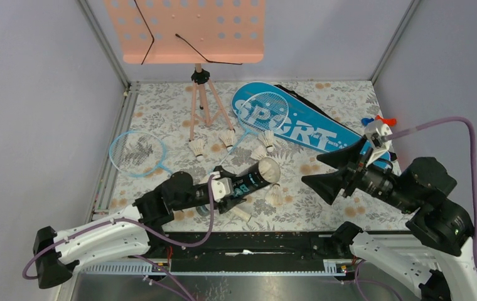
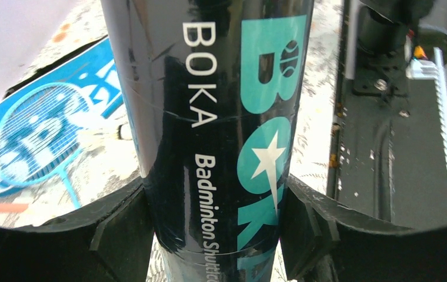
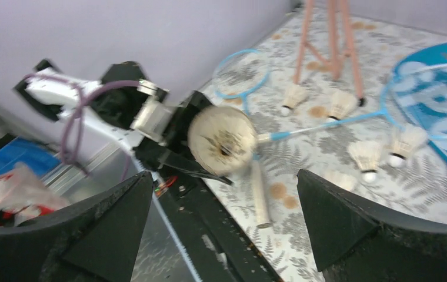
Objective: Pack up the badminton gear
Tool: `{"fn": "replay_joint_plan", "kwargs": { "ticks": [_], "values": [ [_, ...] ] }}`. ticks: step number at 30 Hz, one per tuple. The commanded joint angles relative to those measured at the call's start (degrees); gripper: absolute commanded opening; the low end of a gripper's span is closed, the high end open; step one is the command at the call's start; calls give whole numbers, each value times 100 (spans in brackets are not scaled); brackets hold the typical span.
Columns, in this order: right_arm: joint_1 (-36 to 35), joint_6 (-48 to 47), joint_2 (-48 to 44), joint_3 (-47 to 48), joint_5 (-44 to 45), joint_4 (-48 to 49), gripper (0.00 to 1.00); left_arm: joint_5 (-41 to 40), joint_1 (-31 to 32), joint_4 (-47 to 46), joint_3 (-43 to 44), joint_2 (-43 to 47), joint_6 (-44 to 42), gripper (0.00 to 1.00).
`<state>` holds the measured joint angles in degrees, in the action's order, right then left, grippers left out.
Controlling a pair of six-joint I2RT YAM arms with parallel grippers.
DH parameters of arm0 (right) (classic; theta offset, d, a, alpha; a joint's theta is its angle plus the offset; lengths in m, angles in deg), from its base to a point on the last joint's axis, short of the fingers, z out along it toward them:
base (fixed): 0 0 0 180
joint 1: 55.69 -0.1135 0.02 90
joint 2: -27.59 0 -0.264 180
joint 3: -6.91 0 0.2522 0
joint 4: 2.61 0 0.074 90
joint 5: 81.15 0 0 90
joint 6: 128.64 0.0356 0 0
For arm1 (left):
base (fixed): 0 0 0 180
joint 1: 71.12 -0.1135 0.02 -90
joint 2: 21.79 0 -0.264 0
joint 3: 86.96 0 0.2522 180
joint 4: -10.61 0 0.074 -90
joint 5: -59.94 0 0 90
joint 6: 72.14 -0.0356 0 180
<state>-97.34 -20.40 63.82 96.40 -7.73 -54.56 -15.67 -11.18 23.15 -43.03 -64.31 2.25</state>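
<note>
1. Firstly, nearest the arm bases, the left end effector (image 2: 215, 194) is pinching the black BOKA shuttlecock tube (image 1: 248, 180) around its middle, one finger pressed to each side. The tube's open mouth is turned toward the right arm.
2. Facing that mouth and a little apart from it, the right end effector (image 1: 311, 170) is spread wide and holds nothing.
3. One shuttlecock (image 1: 275, 195) lies on the desk (image 1: 349, 213) just beside the tube's mouth. Four other shuttlecocks (image 1: 227, 138) are scattered farther out, between the tripod feet and the bag.
4. A light-blue racket (image 1: 137, 152) lies flat at the left. The second racket (image 1: 267, 106) rests its head on top of the blue SPORT racket bag (image 1: 314, 130), not inside it.
5. Farthest back stands the peach music stand (image 1: 192, 28), which is no part of the job.
6. The packing looks barely begun: five shuttlecocks are loose and both rackets are unbagged. Whether the tube already holds any shuttlecocks cannot be told.
</note>
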Motion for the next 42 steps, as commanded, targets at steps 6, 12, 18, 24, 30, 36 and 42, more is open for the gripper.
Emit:
{"fn": "replay_joint_plan", "kwargs": {
  "ticks": [6, 12, 18, 24, 30, 36, 42],
  "values": [
    [-36, 155, 329, -1969, 2507, -211, 100, -3727, 18, -1354, -371, 1340, 1532, 17],
    [-417, 201, 1627, -3353, 2592, 1148, 100, -4562, 17, -910, -553, 2240, 1786, 18],
    [-1363, -162, 2219, -4152, 3321, 2347, 94, -4616, 17, -774, -612, 2484, 1742, 19],
    [-1680, -535, 2745, -4451, 3780, 3002, 85, -4481, 20, -866, -680, 2392, 1651, 19],
    [-1763, -791, 3244, -4284, 4121, 3155, 69, -4387, 17, -701, -583, 2317, 1650, 19],
    [-1792, -773, 3373, -4273, 4090, 3201, 49, -4355, 17, -734, -633, 2381, 1616, 18],
    [-1811, -636, 3538, -4047, 4249, 2966, 19, -4373, 18, -716, -662, 2456, 1606, 18]
  ]
}}
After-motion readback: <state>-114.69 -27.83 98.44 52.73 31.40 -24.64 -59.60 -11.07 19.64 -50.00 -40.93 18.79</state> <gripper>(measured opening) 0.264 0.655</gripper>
